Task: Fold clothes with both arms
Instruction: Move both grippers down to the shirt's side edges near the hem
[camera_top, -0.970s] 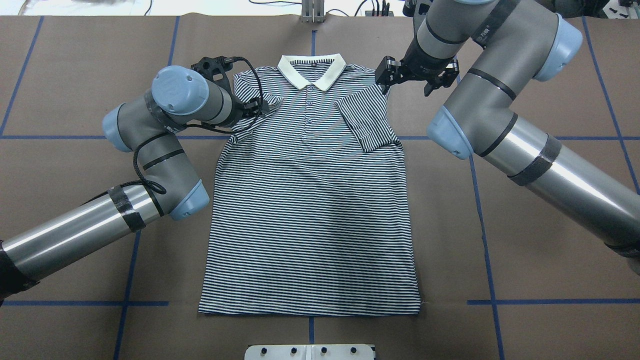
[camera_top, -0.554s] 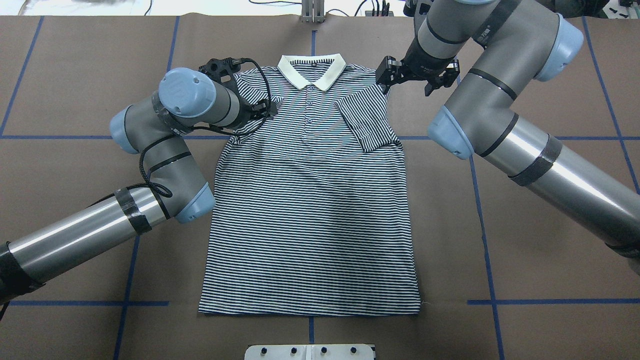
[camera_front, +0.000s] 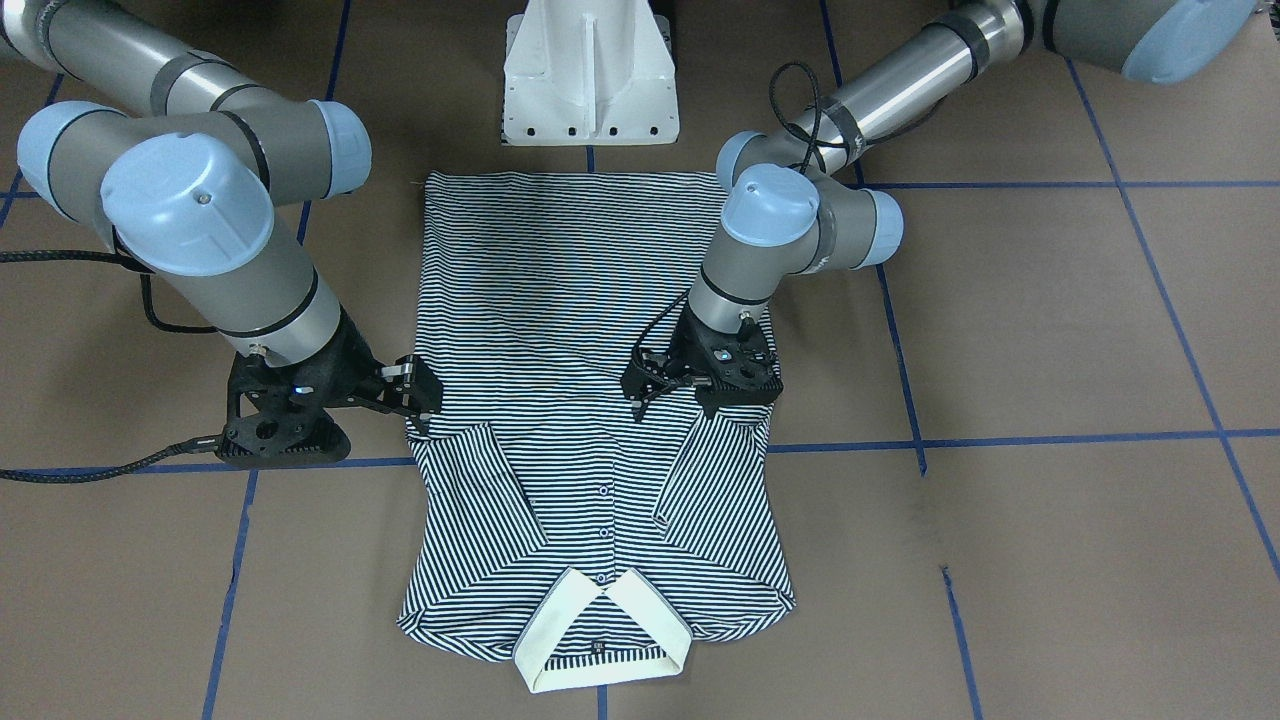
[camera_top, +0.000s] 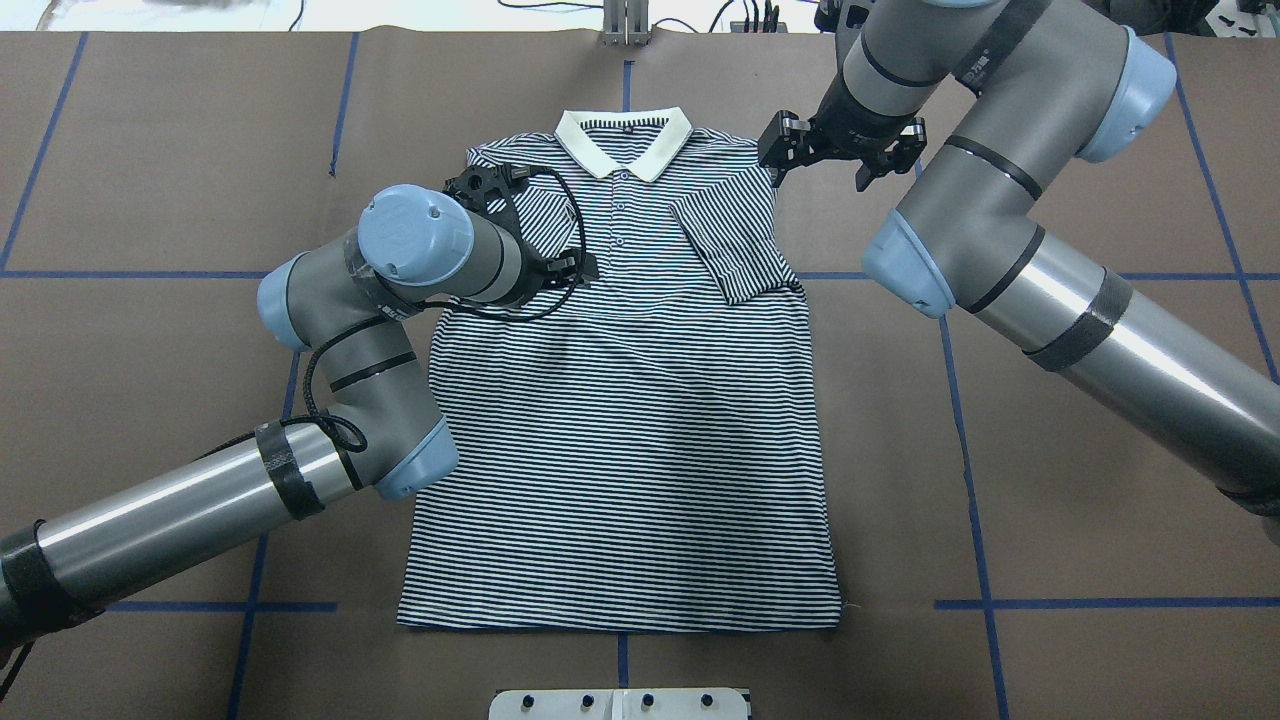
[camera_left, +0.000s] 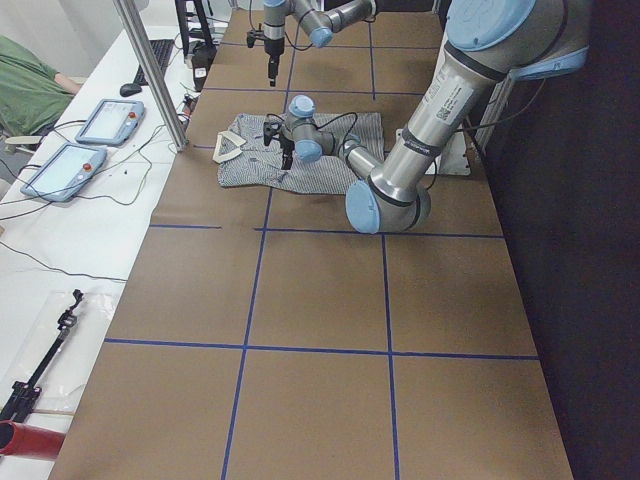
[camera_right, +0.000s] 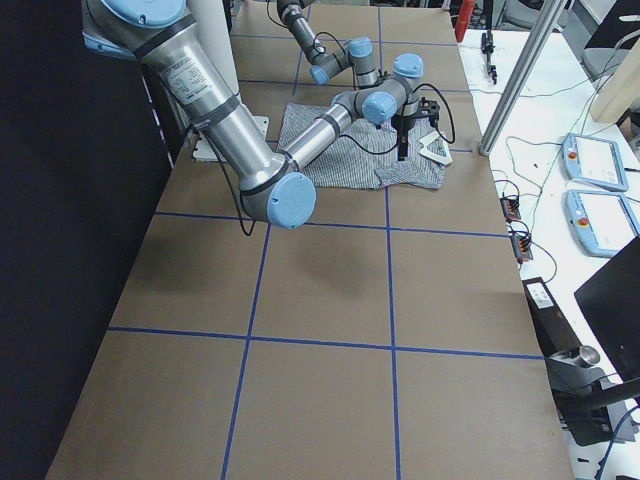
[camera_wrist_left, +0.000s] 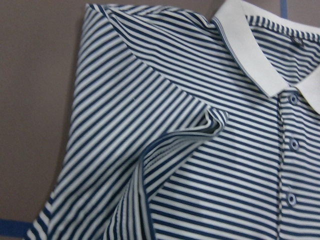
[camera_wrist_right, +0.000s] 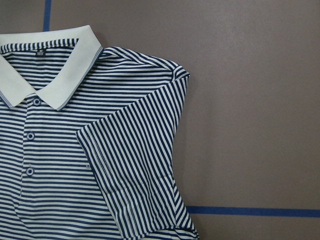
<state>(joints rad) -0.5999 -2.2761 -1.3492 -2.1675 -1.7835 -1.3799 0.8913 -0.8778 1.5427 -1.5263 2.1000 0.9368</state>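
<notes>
Polo shirt (camera_top: 620, 420) lies flat and face up on the table (camera_top: 1000, 400), with the collar (camera_top: 623, 140) at the end away from the robot's base. Over the last second the left arm has travelled inward from the shirt's edge. The left gripper (camera_top: 572, 268) now stands over the chest, just beside the button placket (camera_top: 618, 215). The left sleeve (camera_wrist_left: 165, 150) lies doubled inward beneath it, with the cuff puckered. The right gripper (camera_front: 408, 390) has held its place and hangs just outside the shoulder seam, apart from the cloth. The right sleeve (camera_wrist_right: 135, 165) lies flat, turned in, to that gripper's inner side. Both sleeve folds therefore appear done or nearly done, and the body folds remain. No view shows the left gripper's fingers clearly, so whether it grips the cuff cannot be told. The right gripper holds nothing visible, and its jaws stand fully open.
</notes>
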